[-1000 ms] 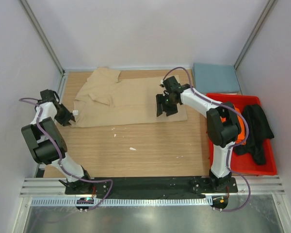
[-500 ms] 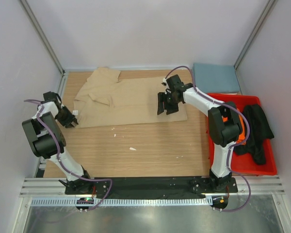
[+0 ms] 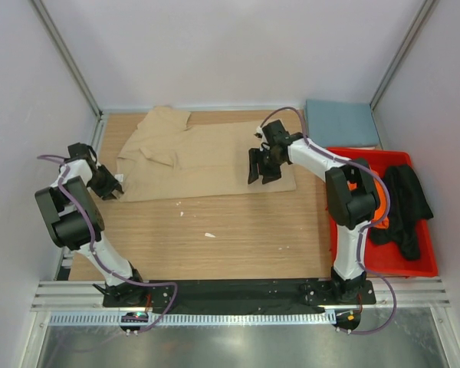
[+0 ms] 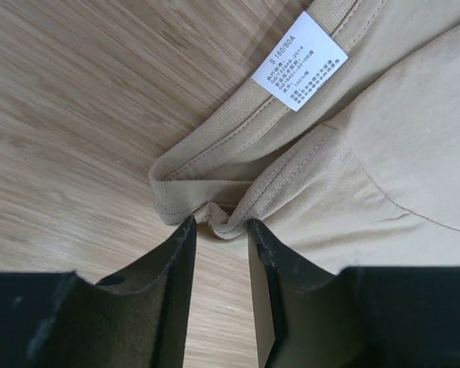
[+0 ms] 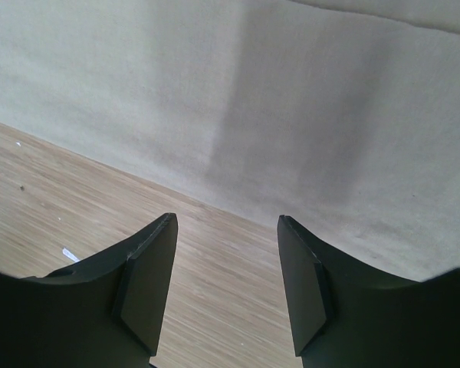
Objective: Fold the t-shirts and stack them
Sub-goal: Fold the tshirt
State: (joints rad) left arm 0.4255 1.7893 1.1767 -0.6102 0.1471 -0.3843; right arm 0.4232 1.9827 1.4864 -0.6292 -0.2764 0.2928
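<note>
A tan t-shirt (image 3: 207, 157) lies spread across the back of the wooden table. My left gripper (image 3: 113, 188) is at its near-left corner, by the collar and its white label (image 4: 300, 61). In the left wrist view the left gripper (image 4: 221, 227) stands open a narrow way, a bunched fold of collar (image 4: 224, 222) right at its tips and bare wood between the fingers. My right gripper (image 3: 261, 166) hovers open over the shirt's near-right edge (image 5: 291, 100); the right gripper (image 5: 226, 224) holds nothing. A folded blue-grey t-shirt (image 3: 341, 123) lies at the back right.
A red bin (image 3: 372, 264) stands at the right with a black t-shirt (image 3: 405, 203) and an orange one (image 3: 380, 208) in it. Bare wood (image 3: 238, 230) stretches between the tan shirt and the arm bases. Grey walls close in on both sides.
My left gripper has come down a little at the shirt's collar corner. The right gripper has barely shifted over the shirt's right edge.
</note>
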